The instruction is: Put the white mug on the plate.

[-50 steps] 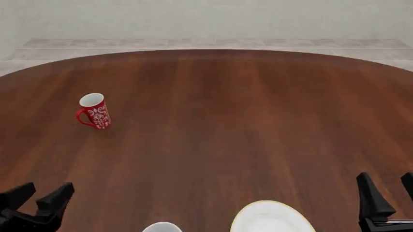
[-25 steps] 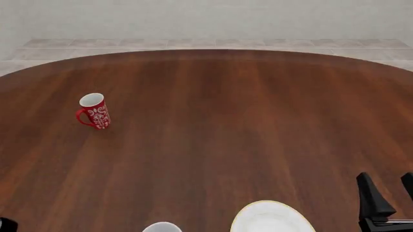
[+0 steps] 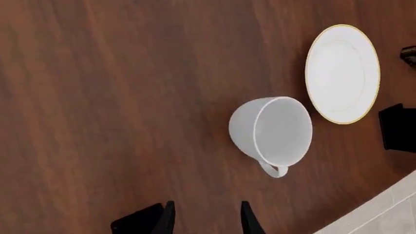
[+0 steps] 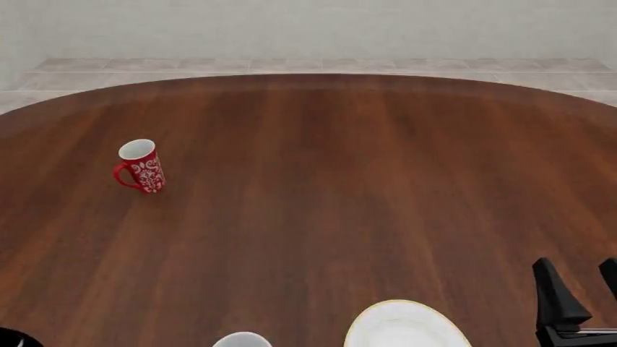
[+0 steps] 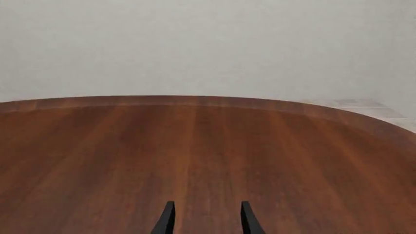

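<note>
The white mug point(image 3: 270, 131) stands upright on the wooden table with its handle showing; in the front view only its rim point(image 4: 241, 340) peeks in at the bottom edge. The plate point(image 3: 342, 73), white with a golden rim, lies just beside the mug and apart from it, also at the front view's bottom edge point(image 4: 405, 327). My left gripper point(image 3: 206, 220) is open and empty, short of the mug and above the table. At the table's near right, my right gripper point(image 4: 581, 290) is open with nothing between its fingers point(image 5: 206, 222).
A red mug with a white floral pattern point(image 4: 141, 166) stands at the far left of the round wooden table point(image 4: 318, 181). Only a black bit of the left arm point(image 4: 10, 338) shows in the front view's bottom left corner. Dark parts of the right gripper point(image 3: 396, 127) sit next to the plate.
In the front view my left gripper has drawn back out of the bottom left corner, leaving only a sliver. The right gripper, both mugs and the plate have not moved.
</note>
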